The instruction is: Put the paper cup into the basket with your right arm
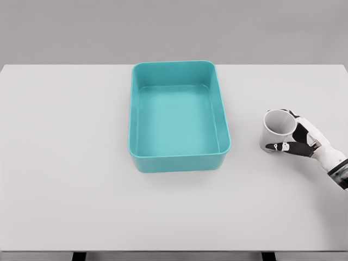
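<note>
A white paper cup (277, 126) stands on the white table to the right of the teal basket (179, 159), its open mouth tilted toward me. My right hand (293, 140) comes in from the lower right and has its fingers wrapped around the cup's right side and base. The basket is a rectangular teal bin in the middle of the table, and nothing lies inside it. A gap of bare tabletop separates the cup from the basket's right wall. My left arm does not show.
The white table (65, 163) fills most of the view, with its far edge against a grey wall and its near edge at the bottom of the picture.
</note>
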You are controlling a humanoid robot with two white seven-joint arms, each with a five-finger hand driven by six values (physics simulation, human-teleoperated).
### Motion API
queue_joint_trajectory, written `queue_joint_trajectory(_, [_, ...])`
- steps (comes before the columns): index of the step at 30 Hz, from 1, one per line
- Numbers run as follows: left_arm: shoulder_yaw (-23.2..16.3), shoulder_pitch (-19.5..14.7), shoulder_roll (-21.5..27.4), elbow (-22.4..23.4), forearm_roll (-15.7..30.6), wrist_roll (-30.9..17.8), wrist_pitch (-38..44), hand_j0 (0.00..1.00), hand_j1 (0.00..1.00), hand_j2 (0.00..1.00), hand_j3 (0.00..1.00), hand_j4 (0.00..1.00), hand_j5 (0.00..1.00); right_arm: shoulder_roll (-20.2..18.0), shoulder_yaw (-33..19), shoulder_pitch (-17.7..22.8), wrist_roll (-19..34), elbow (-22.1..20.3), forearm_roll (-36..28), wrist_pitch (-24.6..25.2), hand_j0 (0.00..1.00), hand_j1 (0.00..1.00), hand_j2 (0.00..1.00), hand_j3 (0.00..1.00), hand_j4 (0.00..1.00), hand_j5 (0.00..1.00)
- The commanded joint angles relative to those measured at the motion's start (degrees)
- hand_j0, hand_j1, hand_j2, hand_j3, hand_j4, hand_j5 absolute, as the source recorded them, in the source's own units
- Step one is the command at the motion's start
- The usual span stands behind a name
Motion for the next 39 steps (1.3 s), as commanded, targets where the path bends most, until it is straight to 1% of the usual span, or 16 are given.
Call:
queue_joint_trajectory(1, [0.0,0.0,0.0,0.0,0.0,0.0,0.0,1.00,1.00,1.00,1.00,1.00,1.00,-0.1,-0.1,0.0,0.0,-0.1,-0.4,0.0,0.55,0.55,0.55,0.55,0.55,0.55])
queue_joint_trajectory(3, [0.0,0.0,0.0,0.0,0.0,0.0,0.0,1.00,1.00,1.00,1.00,1.00,1.00,-0.2,-0.1,-0.1,0.0,-0.2,-0.4,0.0,0.53,0.53,0.53,0.53,0.53,0.53])
queue_joint_trajectory(5, [-0.1,0.0,0.0,0.0,0.0,0.0,0.0,1.00,1.00,1.00,1.00,1.00,1.00,-0.3,-0.2,-0.1,0.0,-0.2,-0.4,0.0,0.50,0.50,0.50,0.50,0.50,0.50])
queue_joint_trajectory(10, [0.0,0.0,0.0,0.0,0.0,0.0,0.0,1.00,1.00,1.00,1.00,1.00,1.00,-0.7,-0.2,-0.2,0.0,-0.5,-0.3,0.0,0.49,0.49,0.49,0.49,0.49,0.49])
queue_joint_trajectory(11, [0.0,0.0,0.0,0.0,0.0,0.0,0.0,1.00,1.00,1.00,1.00,1.00,1.00,-0.8,-0.2,-0.2,0.0,-1.3,-0.3,0.0,0.49,0.49,0.49,0.49,0.49,0.49])
queue_joint_trajectory(14, [0.0,0.0,0.0,0.0,0.0,0.0,0.0,1.00,1.00,1.00,1.00,1.00,1.00,-1.0,-0.2,-1.1,0.0,-1.9,-0.3,0.1,0.46,0.46,0.46,0.46,0.46,0.46])
queue_joint_trajectory(19, [0.0,0.0,0.0,0.0,0.0,0.0,0.0,1.00,1.00,1.00,1.00,1.00,1.00,-1.1,-0.2,-2.3,0.0,-1.9,-0.2,0.1,0.46,0.46,0.46,0.46,0.46,0.46])
queue_joint_trajectory(24, [0.0,0.0,0.0,0.0,0.0,0.0,0.0,1.00,1.00,1.00,1.00,1.00,1.00,-1.2,-0.2,-5.4,0.0,-2.7,3.1,0.0,0.46,0.46,0.46,0.46,0.46,0.46])
queue_joint_trajectory(26, [0.0,0.0,0.0,0.0,0.0,0.0,0.1,1.00,1.00,1.00,1.00,1.00,1.00,-1.2,-0.2,-5.9,0.0,-3.6,3.9,0.1,0.46,0.46,0.46,0.46,0.46,0.46])
queue_joint_trajectory(32, [0.0,0.0,0.0,0.0,0.0,0.0,0.0,1.00,1.00,1.00,1.00,1.00,1.00,-0.9,0.1,-8.2,0.0,-4.3,6.7,-0.2,0.46,0.46,0.46,0.46,0.46,0.46])
queue_joint_trajectory(35, [0.0,0.0,0.0,0.0,0.0,0.0,0.0,1.00,1.00,1.00,1.00,1.00,1.00,-0.7,0.3,-8.6,0.0,-6.4,9.1,0.0,0.46,0.46,0.46,0.46,0.46,0.46])
queue_joint_trajectory(39, [0.0,0.0,0.0,0.0,0.0,0.0,0.0,1.00,1.00,1.00,1.00,1.00,1.00,-0.7,0.5,-10.1,0.0,-6.7,10.2,0.0,0.46,0.46,0.46,0.46,0.46,0.46])
